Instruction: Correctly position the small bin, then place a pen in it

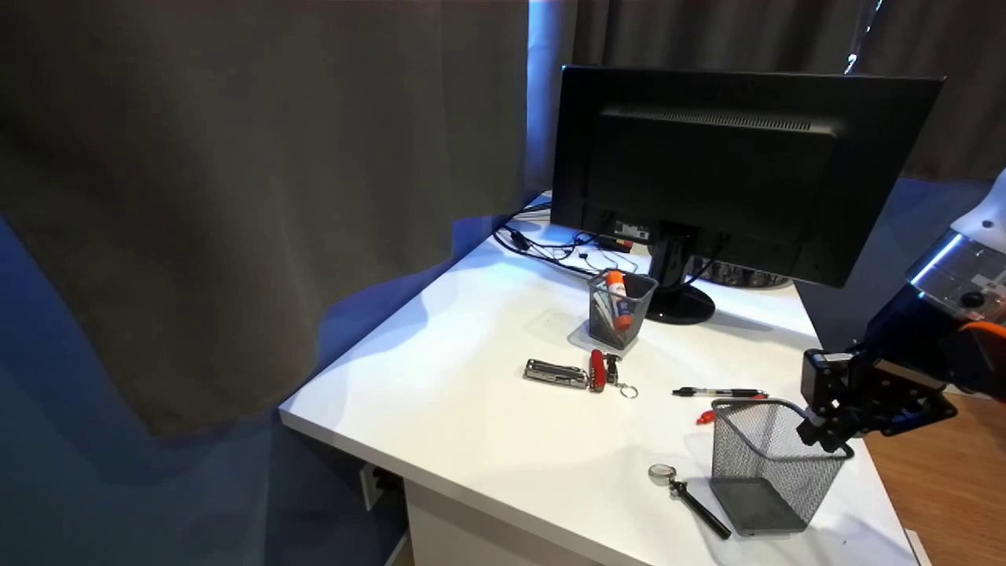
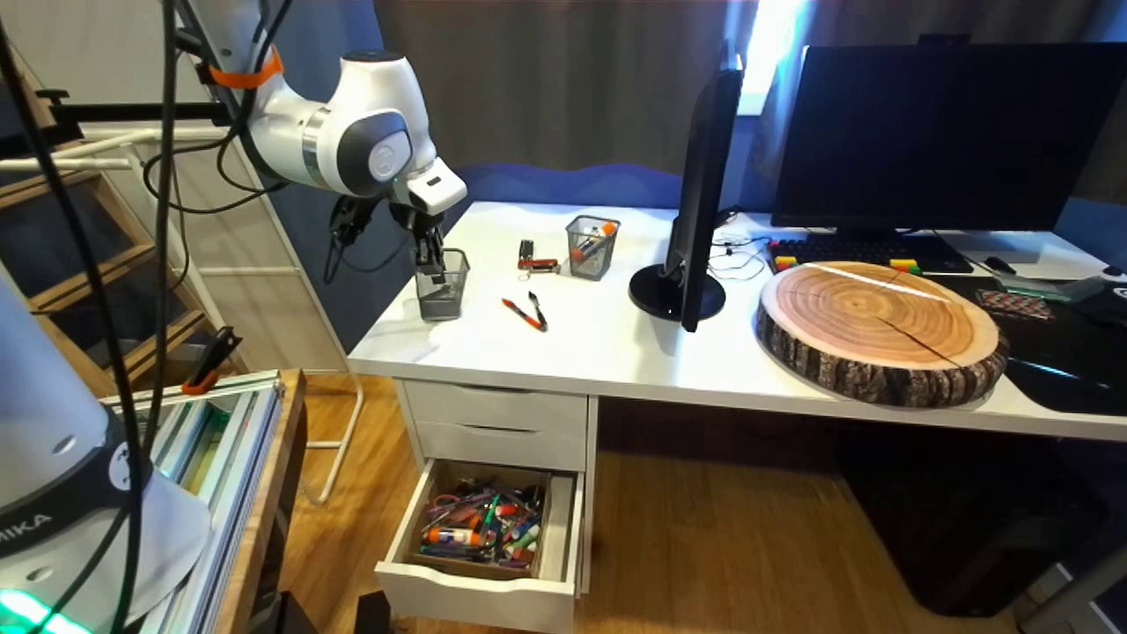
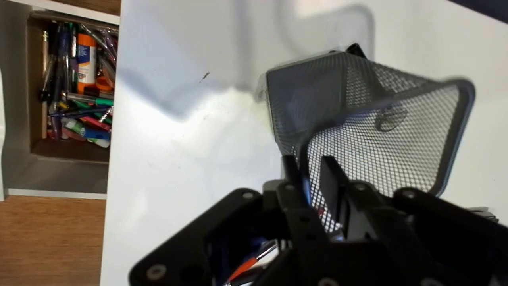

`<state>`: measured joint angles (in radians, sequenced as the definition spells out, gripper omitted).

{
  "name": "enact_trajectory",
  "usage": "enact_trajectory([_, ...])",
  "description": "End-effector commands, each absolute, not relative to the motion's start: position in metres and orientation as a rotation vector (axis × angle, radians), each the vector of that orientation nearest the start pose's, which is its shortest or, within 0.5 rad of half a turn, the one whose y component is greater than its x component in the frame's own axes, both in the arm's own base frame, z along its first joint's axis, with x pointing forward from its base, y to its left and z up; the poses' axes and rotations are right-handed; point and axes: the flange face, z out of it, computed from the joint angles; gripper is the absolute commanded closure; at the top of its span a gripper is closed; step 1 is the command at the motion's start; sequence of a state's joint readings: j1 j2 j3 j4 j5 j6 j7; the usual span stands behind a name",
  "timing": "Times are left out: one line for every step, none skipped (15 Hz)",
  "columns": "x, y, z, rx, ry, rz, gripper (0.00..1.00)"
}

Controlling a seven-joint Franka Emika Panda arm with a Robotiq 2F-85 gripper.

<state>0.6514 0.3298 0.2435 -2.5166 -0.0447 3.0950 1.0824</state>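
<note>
**Placing of the Pen Is Left**

No pen is inside the small bin (image 1: 786,475); the black pen (image 1: 719,392) and the red pen (image 2: 521,313) lie near it. Whether positioning is finished, one cannot tell: the gripper (image 3: 308,163) has its fingers (image 3: 330,175) apart, the bin's rim between them. The bin is dark mesh, wider at top, upright near the edge of the white desk (image 1: 503,424).

Read in an exterior view: "MIKA" (image 2: 25,528), pale capitals on the dark band (image 2: 75,500) low on the robot arm (image 2: 370,145), cut off at left edge of view. Could not make out: round emblem (image 2: 120,467) on same band, sticker (image 1: 631,230) on back of monitor (image 1: 707,173), label (image 3: 84,55) on orange-ended tube (image 3: 87,65) in wrist view.
</note>
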Motion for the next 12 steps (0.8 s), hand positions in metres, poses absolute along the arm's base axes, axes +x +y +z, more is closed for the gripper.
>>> enact_trajectory([0.304, 0.383, 0.191, -2.876, 0.185, -0.124, 0.47])
enact_trajectory([0.306, 0.380, 0.195, -2.886, 0.172, -0.112, 0.41])
enact_trajectory([0.307, 0.376, 0.201, -2.886, 0.170, -0.115, 0.33])
enact_trajectory([0.310, 0.374, 0.208, -2.879, 0.156, -0.125, 0.27])
enact_trajectory([0.312, 0.373, 0.217, -2.875, 0.152, -0.126, 0.19])
enact_trajectory([0.314, 0.373, 0.226, -2.871, 0.142, -0.124, 0.13])
enact_trajectory([0.316, 0.373, 0.235, -2.866, 0.145, -0.118, 0.06])
enact_trajectory([0.321, 0.371, 0.243, -2.866, 0.176, -0.104, 0.01])
enact_trajectory([0.328, 0.368, 0.250, -2.868, 0.243, -0.067, 0.00])
enact_trajectory([0.337, 0.365, 0.257, -2.862, 0.319, -0.038, 0.00])
enact_trajectory([0.350, 0.359, 0.262, -2.865, 0.416, -0.001, 0.00])
enact_trajectory([0.363, 0.351, 0.266, -2.879, 0.490, 0.005, 0.00])
